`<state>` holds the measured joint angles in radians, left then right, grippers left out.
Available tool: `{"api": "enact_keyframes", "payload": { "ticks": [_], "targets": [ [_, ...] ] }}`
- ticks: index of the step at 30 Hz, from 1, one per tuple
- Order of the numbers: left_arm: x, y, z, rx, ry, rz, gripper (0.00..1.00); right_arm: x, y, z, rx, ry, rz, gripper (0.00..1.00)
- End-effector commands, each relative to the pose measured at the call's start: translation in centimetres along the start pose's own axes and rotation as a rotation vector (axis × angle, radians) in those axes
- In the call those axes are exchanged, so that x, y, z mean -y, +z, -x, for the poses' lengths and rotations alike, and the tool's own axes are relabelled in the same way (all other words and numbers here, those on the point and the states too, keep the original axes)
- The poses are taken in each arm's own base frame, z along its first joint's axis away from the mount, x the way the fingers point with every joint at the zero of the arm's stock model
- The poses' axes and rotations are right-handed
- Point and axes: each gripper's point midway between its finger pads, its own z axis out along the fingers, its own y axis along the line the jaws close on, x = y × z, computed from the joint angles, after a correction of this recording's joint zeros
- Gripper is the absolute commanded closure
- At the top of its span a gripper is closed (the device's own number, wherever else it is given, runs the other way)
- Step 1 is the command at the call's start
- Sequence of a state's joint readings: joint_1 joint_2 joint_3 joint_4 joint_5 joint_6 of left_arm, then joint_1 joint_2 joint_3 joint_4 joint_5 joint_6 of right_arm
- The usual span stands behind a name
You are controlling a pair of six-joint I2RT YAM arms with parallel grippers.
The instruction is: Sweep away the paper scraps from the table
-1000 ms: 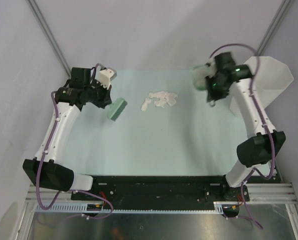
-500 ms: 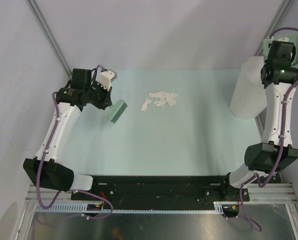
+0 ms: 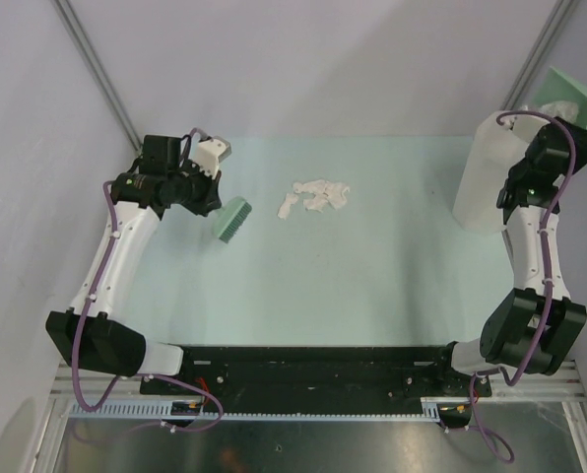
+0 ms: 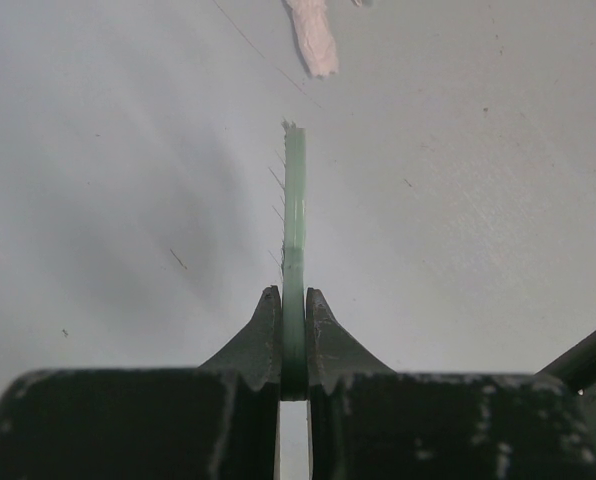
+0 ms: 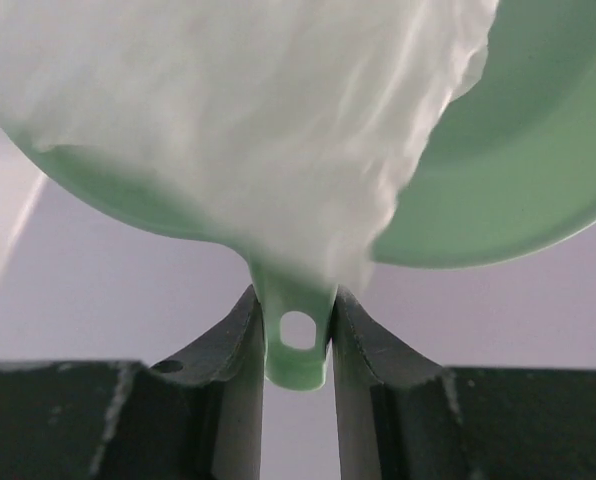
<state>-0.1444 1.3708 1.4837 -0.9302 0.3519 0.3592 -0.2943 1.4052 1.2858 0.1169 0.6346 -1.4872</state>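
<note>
Both arms out wide, both grippers pinched tight

Left arm (image 3: 114,258) reaches forward along the left side with the elbow bent, left gripper (image 4: 293,335) turned inward and clamped on a brush (image 4: 294,210). Right arm (image 3: 536,251) stands nearly upright at far right, wrist raised high, right gripper (image 5: 297,345) squeezing a dustpan (image 5: 518,160) handle.

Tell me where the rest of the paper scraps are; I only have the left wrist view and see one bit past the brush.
Observer: The paper scraps lie in one cluster on the table, to the right of the brush and apart from it.
Operator: What is the right arm doing?
Observer: The right gripper is shut on the dustpan handle, held high by the white bin at the far right.
Operator: Is the pan empty?
Observer: No, white paper sits in it.
</note>
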Motion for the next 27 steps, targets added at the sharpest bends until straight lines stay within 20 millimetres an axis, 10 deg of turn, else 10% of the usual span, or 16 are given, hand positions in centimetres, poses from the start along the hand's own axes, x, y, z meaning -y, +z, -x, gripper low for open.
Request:
{"api": "enact_keyframes", "payload": {
  "ticks": [1,15,18,22,27],
  "targets": [
    [0.2,-0.4,1.3,0.053,0.022,-0.020,1.00,9.5,-1.9,1.1,0.063,-0.054,-0.334,1.00],
    [0.2,-0.3,0.2,0.031,0.045,-0.013,1.00,1.9,-0.6,4.3,0.321,-0.314,-0.102,1.00],
    [0.3,-0.2,0.2,0.032,0.046,-0.021,1.00,2.5,-0.6,3.5,0.303,-0.256,-0.118,1.00],
    [0.5,0.1,0.1,0.028,0.044,-0.037,1.00,8.2,-2.2,2.7,0.276,0.023,-0.293,1.00],
    [0.6,0.8,0.1,0.018,0.021,-0.063,1.00,12.5,-7.8,4.6,0.456,0.540,-0.188,1.00]
  ]
}}
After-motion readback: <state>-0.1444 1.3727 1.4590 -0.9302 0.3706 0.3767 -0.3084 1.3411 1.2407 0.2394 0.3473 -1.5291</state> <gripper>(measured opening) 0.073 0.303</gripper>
